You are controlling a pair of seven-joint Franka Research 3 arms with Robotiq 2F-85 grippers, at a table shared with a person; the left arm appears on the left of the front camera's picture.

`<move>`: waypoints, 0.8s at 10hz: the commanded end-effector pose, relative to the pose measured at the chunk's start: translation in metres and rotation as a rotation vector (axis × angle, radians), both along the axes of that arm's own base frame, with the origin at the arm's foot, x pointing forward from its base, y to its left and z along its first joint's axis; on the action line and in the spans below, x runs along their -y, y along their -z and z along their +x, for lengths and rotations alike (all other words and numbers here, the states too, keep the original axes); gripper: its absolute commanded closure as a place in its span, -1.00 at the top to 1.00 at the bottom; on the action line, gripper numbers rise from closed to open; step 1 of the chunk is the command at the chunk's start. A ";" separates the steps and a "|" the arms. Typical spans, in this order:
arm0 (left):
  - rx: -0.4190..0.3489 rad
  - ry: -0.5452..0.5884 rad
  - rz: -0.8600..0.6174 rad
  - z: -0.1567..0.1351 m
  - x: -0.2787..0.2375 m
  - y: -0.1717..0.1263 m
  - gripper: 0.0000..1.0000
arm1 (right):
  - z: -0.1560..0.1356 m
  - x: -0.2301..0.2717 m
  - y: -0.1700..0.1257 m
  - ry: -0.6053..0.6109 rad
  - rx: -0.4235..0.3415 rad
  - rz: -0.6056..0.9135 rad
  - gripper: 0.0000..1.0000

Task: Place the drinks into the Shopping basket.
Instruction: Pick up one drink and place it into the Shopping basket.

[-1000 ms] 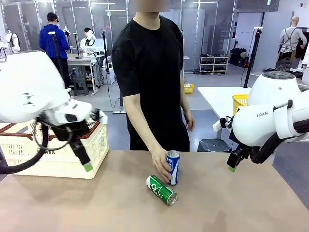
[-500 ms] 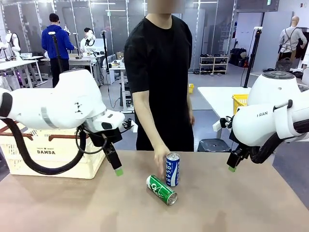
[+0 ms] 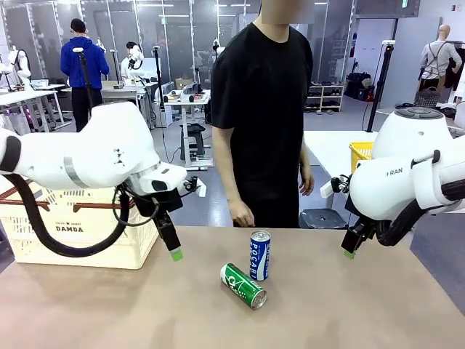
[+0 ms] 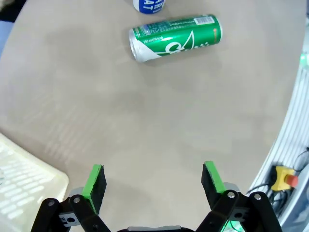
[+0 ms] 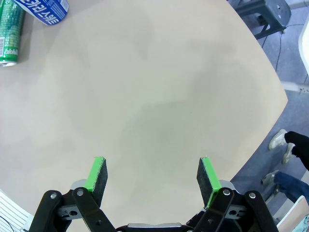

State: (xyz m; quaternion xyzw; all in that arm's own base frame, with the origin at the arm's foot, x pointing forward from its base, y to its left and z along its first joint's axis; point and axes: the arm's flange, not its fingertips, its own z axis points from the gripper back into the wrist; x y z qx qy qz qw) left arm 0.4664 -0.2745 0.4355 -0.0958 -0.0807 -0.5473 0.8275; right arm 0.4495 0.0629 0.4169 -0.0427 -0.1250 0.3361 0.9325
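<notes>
A blue and white can (image 3: 259, 254) stands upright mid-table, and a green can (image 3: 243, 286) lies on its side just in front of it. My left gripper (image 3: 174, 253) hangs open above the table, left of both cans and right of the cream Shopping basket (image 3: 73, 236) at the left edge. The left wrist view has the green can (image 4: 175, 37) and the blue can's base (image 4: 148, 5) ahead of the open fingers (image 4: 94, 186), with a basket corner (image 4: 19, 181) beside them. My right gripper (image 3: 350, 253) hovers open to the right, and its wrist view catches both cans (image 5: 42, 10) (image 5: 9, 34) far off.
The person stands at the far side, one hand (image 3: 242, 213) drawn back above the table edge. A yellow mesh basket (image 3: 360, 154) sits on a white table behind my right arm. Bare tabletop (image 5: 159, 96) lies under the right gripper.
The person let go of the blue can, pulled the hand back and stepped right. My left arm swung from the basket toward the cans. The right arm stayed still.
</notes>
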 end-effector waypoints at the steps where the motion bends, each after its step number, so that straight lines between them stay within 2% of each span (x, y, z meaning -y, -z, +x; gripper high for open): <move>1: 0.013 0.029 0.012 -0.027 -0.037 -0.016 1.00 | -0.002 0.000 -0.001 0.001 -0.004 0.005 0.87; 5: 0.046 -0.107 0.023 -0.052 -0.123 -0.018 1.00 | -0.002 0.000 -0.001 0.001 -0.004 0.005 0.87; 8: 0.056 -0.217 0.028 -0.053 -0.159 -0.007 1.00 | -0.002 0.000 -0.001 0.001 -0.004 0.005 0.87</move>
